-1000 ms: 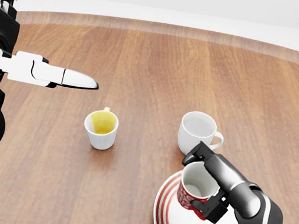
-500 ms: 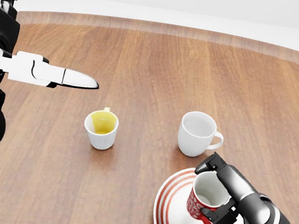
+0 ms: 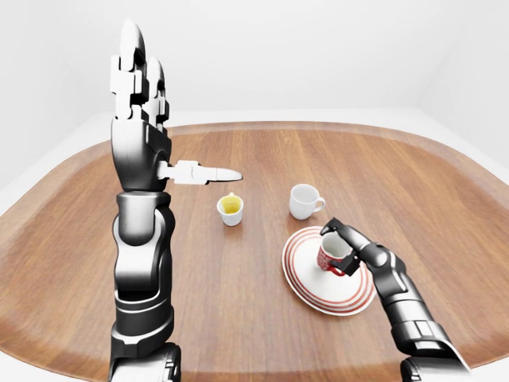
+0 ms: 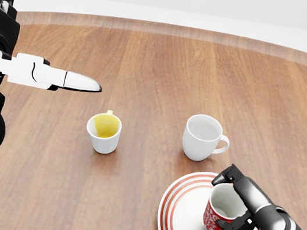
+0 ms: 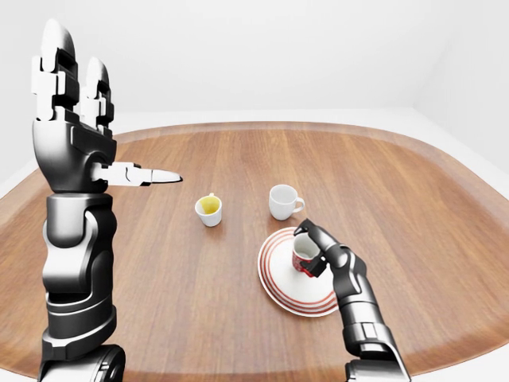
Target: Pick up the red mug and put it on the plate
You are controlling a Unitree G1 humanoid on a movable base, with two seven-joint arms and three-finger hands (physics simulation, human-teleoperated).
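Note:
The red mug, white inside, is held in my right hand, whose fingers close round its rim and side. It hangs slightly tilted over the middle of the white plate with red rings at the lower right of the head view. I cannot tell if the mug's base touches the plate. My left hand is raised high at the left with its fingers straight up and open, holding nothing. Its thumb points right.
A small white cup with a yellow inside stands left of the plate. A white mug stands just above the plate, close to my right hand. All rest on a round wooden table with a raised rim.
My right hand has carried the red mug right and down in the head view, from the plate's left part to over its middle. The left arm has not moved.

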